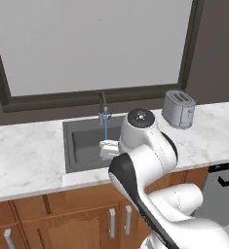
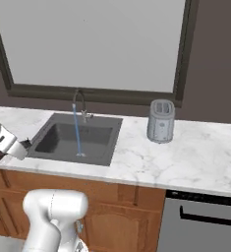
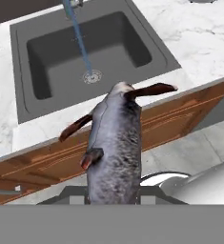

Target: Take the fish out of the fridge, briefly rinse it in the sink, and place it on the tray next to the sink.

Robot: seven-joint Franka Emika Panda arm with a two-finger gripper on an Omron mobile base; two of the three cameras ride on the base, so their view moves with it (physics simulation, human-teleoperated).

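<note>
Since the rinse needs running water, the faucet [image 2: 78, 101] already pours a thin blue stream into the sink [image 3: 92, 52], and the fish [image 3: 114, 147] is carried head-first toward it, short of the basin, out over the tabletop [image 3: 46, 131] edge and cabinet fronts. The jaws are closed tight on the fish's tail end

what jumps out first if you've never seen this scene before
The grey fish stands out at once in the hand view, clamped in the gripper and held in front of the counter edge, short of the sink. Next is the thin blue stream of water running from the faucet into the dark basin. A steel toaster stands on the marble to the right.
</note>
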